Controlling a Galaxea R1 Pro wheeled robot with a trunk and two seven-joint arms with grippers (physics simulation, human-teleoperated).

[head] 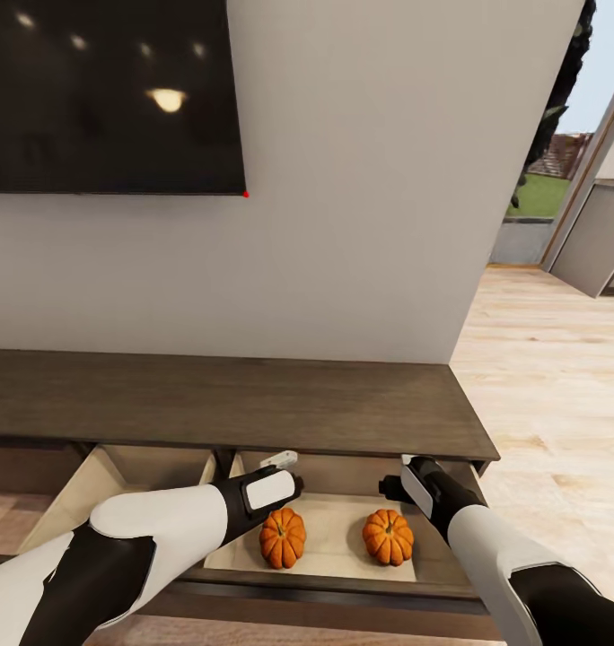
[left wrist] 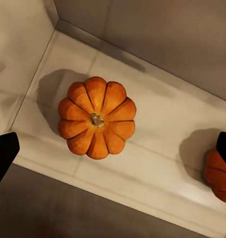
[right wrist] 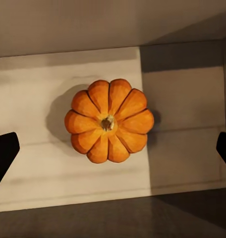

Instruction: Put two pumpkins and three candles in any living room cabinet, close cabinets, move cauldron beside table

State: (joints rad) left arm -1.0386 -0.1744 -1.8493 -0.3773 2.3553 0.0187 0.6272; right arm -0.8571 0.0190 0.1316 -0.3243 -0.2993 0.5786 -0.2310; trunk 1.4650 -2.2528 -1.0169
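Observation:
The cabinet point(head: 235, 404) is a long dark brown unit against the wall, with two drawers pulled out. Both pumpkins rest on the pale floor of the right drawer point(head: 334, 543): one on the left point(head: 283, 536) point(left wrist: 96, 117), one on the right point(head: 388, 536) point(right wrist: 109, 121). My left gripper point(head: 276, 484) point(left wrist: 113, 151) hovers open above the left pumpkin, fingers spread wide and apart from it. Above the right pumpkin, my right gripper point(head: 415, 489) point(right wrist: 114, 151) is also open and holds nothing. The right pumpkin's edge point(left wrist: 219, 173) shows in the left wrist view. The candles and cauldron are out of view.
The left drawer point(head: 118, 475) also stands open, pale inside. A dark TV screen point(head: 109, 90) hangs on the wall above the cabinet. Light wooden floor point(head: 558, 404) stretches to the right toward a doorway point(head: 603, 233) and a window.

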